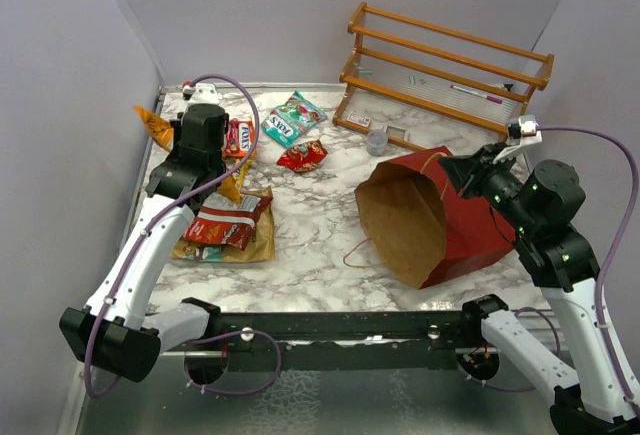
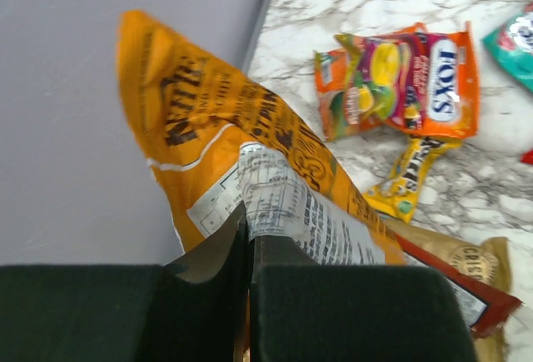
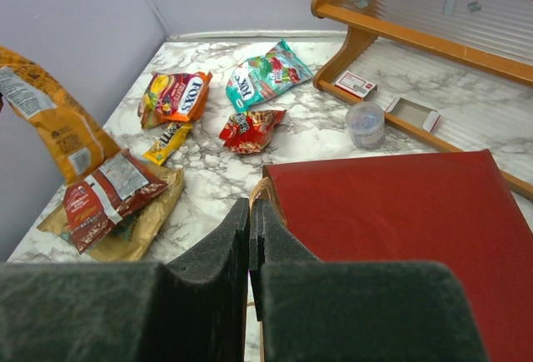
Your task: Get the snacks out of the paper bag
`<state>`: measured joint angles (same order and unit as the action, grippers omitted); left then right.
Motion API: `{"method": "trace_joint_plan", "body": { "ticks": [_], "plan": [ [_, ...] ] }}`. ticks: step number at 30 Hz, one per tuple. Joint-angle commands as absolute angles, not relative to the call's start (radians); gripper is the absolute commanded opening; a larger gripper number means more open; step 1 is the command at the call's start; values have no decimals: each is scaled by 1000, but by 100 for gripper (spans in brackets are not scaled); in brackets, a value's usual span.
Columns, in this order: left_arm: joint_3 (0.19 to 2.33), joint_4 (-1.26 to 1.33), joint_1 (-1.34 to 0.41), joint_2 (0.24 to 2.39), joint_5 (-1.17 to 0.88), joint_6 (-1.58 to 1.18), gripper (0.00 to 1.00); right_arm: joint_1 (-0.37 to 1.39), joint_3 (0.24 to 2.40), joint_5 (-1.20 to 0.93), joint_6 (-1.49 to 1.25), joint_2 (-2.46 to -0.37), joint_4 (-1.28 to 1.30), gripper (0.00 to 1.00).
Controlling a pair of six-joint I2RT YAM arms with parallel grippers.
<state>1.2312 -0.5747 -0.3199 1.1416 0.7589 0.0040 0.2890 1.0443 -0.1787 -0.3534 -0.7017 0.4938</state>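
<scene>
Foil crinkles between the pads of the left gripper (image 2: 250,237), which is clamped on the lower edge of an orange packet (image 2: 216,129). The packet stands up from the grip, stiff enough to keep its shape, with its white label panel creased. We judge that it is held by the side wall, at the far left of the table (image 1: 320,215), so that it can be dropped among the snacks lying there. Those are a glossy Fox's packet (image 2: 416,79), a slim yellow packet (image 2: 412,175), a teal packet (image 1: 293,120), a crumpled red packet (image 1: 302,156), and a flat tan pouch (image 1: 255,240) with a dark red packet (image 1: 225,223) lying on it.

The bag (image 1: 450,225) lies on its side on the right half of the table. It is matte red outside and brown kraft inside, and a thin string handle trails from its mouth. The right gripper (image 3: 250,220) has its foam-faced fingers pressed together on the upper string handle. We take this as a pinch that keeps the soft paper mouth propped open towards the left arm. In the part of the inside we can see there is no packet, though the deep end is in shadow.

Behind the bag stand a slatted wooden rack (image 1: 450,70) and a small clear cup (image 1: 377,140), neither touching it
</scene>
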Motion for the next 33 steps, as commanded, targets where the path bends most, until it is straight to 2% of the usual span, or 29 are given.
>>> {"method": "trace_joint_plan", "body": {
  "ticks": [1,5,8,15,22,27,33],
  "plan": [
    [1268,-512,-316,1145,552,-50,0,295,1061,-197,-351,-696,474,3],
    [1291,-511,-316,1143,456,-90,0,295,1065,-183,-346,-690,485,3],
    [1222,-495,-316,1098,454,-115,0,295,1062,-181,-345,-687,486,3],
    [867,-448,-311,942,770,-218,0,295,1047,-194,-347,-695,471,3],
    [555,-197,-288,816,875,-198,0,295,1040,-214,-357,-698,458,3],
    [530,-208,-235,812,925,-216,0,295,1045,-182,-346,-679,480,3],
    [560,-311,-230,807,765,-359,0,295,1035,-199,-356,-686,464,3]
  ]
}}
